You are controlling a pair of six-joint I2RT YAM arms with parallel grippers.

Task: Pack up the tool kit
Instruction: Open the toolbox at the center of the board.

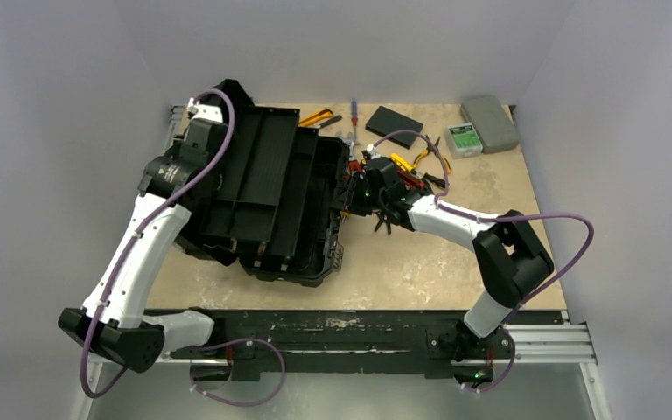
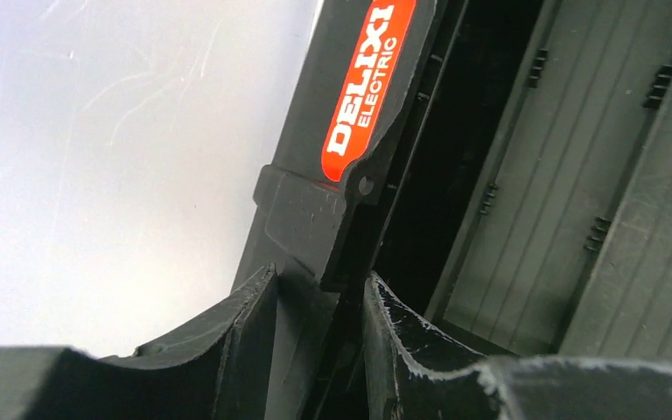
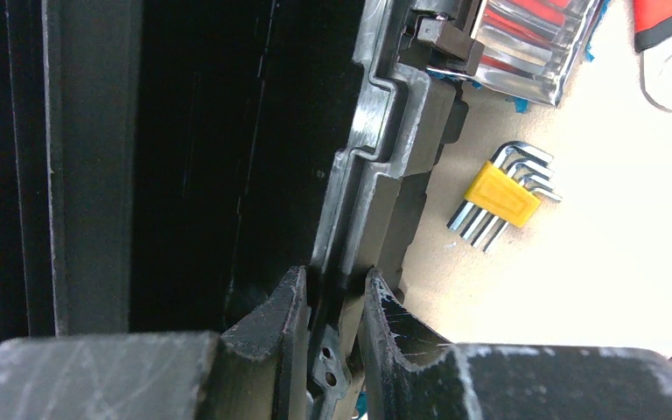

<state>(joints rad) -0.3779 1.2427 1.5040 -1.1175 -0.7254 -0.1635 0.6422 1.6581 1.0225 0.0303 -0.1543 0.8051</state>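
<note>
The tool kit (image 1: 262, 192) is a large black toolbox lying open on the left half of the table, its lid tipped up toward the left wall. My left gripper (image 1: 206, 112) is at the middle of the lid's left edge. In the left wrist view the left gripper (image 2: 319, 289) is shut on the lid's black edge just below the red label (image 2: 367, 83). My right gripper (image 1: 350, 188) is at the box's right side. Seen from the right wrist, the right gripper (image 3: 334, 284) is shut across the box's grey-black rim (image 3: 376, 175). The inside of the box is dark.
Loose tools lie right of the box: a yellow-clipped hex key set (image 3: 499, 197), yellow-handled pliers (image 1: 416, 162), a blue screwdriver (image 1: 354, 114), a yellow tool (image 1: 315, 116). Behind them are a flat black box (image 1: 394, 120), a green-and-white box (image 1: 464, 140) and a grey case (image 1: 490, 122).
</note>
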